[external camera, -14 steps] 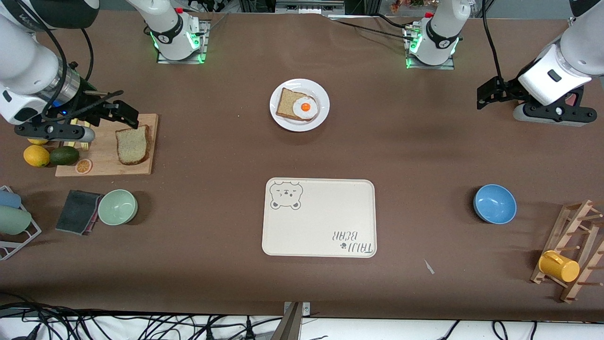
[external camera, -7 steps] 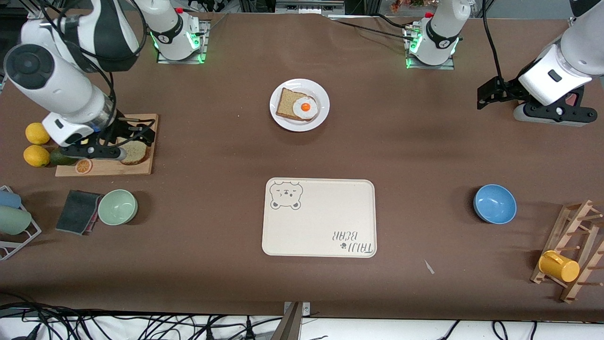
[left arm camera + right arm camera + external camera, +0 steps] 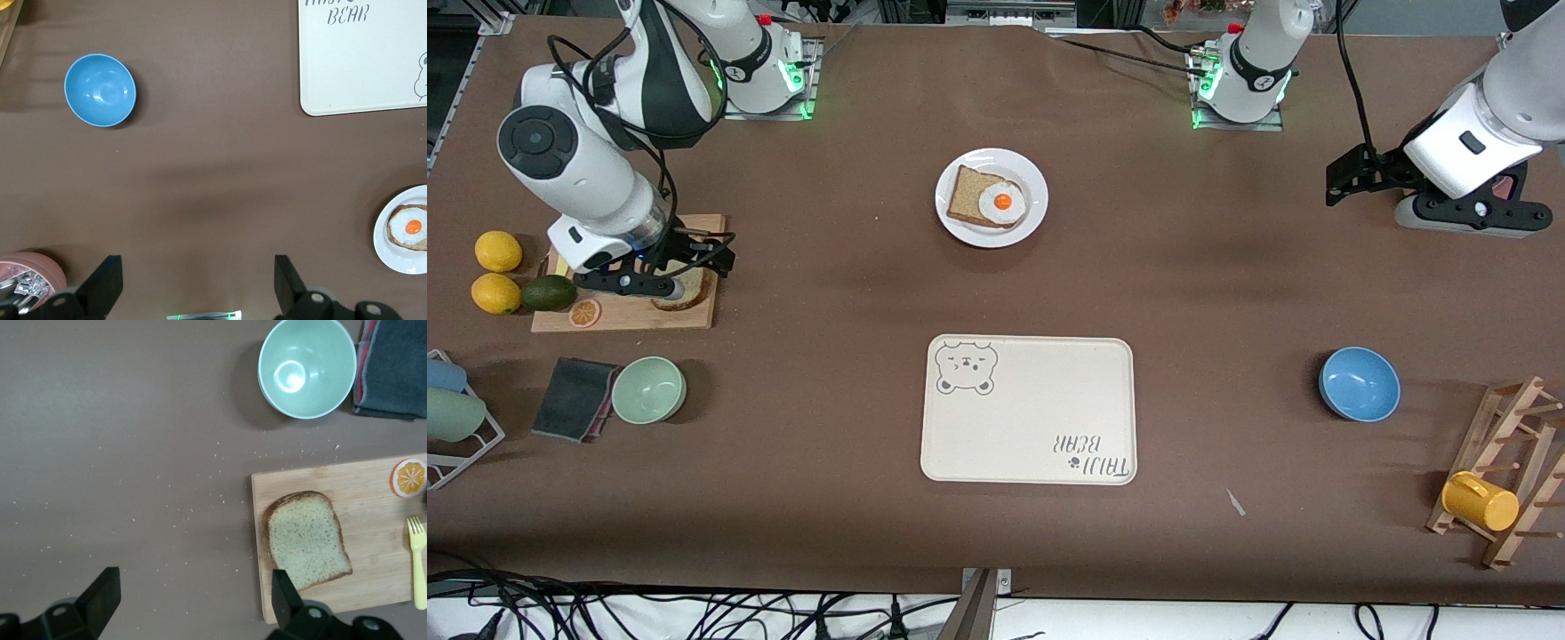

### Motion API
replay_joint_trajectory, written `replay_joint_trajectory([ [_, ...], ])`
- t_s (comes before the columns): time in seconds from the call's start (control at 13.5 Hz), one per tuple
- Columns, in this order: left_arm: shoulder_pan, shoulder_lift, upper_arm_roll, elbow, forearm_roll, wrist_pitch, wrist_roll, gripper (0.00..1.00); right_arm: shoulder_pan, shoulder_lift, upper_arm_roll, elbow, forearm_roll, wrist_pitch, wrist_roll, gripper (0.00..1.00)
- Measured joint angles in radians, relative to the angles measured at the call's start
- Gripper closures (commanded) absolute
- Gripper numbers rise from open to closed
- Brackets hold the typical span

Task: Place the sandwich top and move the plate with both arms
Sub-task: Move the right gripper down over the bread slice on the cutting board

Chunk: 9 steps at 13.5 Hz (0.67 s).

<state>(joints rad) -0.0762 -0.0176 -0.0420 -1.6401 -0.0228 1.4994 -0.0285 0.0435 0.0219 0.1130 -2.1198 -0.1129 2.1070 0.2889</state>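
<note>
The sandwich top (image 3: 307, 540), a bare speckled bread slice, lies on a wooden cutting board (image 3: 370, 520) at the right arm's end of the table. In the front view only its edge (image 3: 690, 300) shows under the right gripper (image 3: 710, 260). My right gripper (image 3: 193, 600) is open and empty, hovering over the board's edge, with the slice just outside one finger (image 3: 288, 599). The white plate (image 3: 953, 222) holds a bread slice with a fried egg (image 3: 1000, 202); it also shows in the left wrist view (image 3: 383, 250). My left gripper (image 3: 1343, 180) waits open and empty (image 3: 197, 290) at its own end.
Two lemons (image 3: 498, 252) and an avocado (image 3: 549, 292) lie by the board, and an orange slice (image 3: 584, 312) lies on it. A green bowl (image 3: 649, 388), a dark cloth (image 3: 574, 397), the bear tray (image 3: 1029, 418), a blue bowl (image 3: 1359, 384) and a rack with a yellow mug (image 3: 1480, 500) lie nearer the camera.
My right arm has swung in over the cutting board and lowered; its gripper now covers most of the bread slice in the front view. The left arm has not moved.
</note>
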Motion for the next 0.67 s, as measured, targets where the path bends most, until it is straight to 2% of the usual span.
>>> replay_joint_trajectory([
  [0.37, 0.001, 0.0, 0.001, 0.0, 0.0, 0.0, 0.0, 0.0, 0.0, -0.005, -0.002, -0.006, 0.0, 0.048, -0.02, 0.0],
  [0.67, 0.001, 0.0, 0.001, 0.0, 0.0, 0.0, 0.0, 0.0, -0.001, 0.012, -0.053, -0.084, -0.003, 0.145, -0.027, 0.0],
])
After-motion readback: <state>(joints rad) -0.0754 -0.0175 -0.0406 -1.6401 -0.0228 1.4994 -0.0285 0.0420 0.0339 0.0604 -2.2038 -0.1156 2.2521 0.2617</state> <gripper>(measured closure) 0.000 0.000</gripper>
